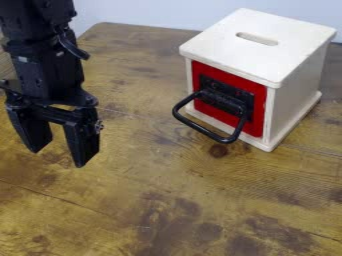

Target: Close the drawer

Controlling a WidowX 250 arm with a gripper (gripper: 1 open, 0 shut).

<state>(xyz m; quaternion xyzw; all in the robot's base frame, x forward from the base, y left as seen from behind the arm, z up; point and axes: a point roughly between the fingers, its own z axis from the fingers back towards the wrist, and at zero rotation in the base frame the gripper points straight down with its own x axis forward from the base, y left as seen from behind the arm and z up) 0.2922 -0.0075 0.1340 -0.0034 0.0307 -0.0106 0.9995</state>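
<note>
Drawer (258,107), red-fronted with a dark centre panel (225,98), is occupying the front of a cream wooden cube box (297,80) at the right side of the view. At the left, the black robot arm (40,55) is reaching down from the top edge, showing angular joints and a dull, dark finish. Its end effector (59,140) is pointing downward above the desk (134,190), the two blunt fingers standing spread and gripping nothing. The desk is showing brown wood grain with darker, mottled patches. Between the end effector and the box, bare desk surface is lying with nothing visible standing in the way. Farther right, a large black loop handle (202,128) is projecting from the drawer front toward the arm, curving at its corners. The box is displaying flat, smooth-looking sides and a rounded slot (259,38) in its top.
</note>
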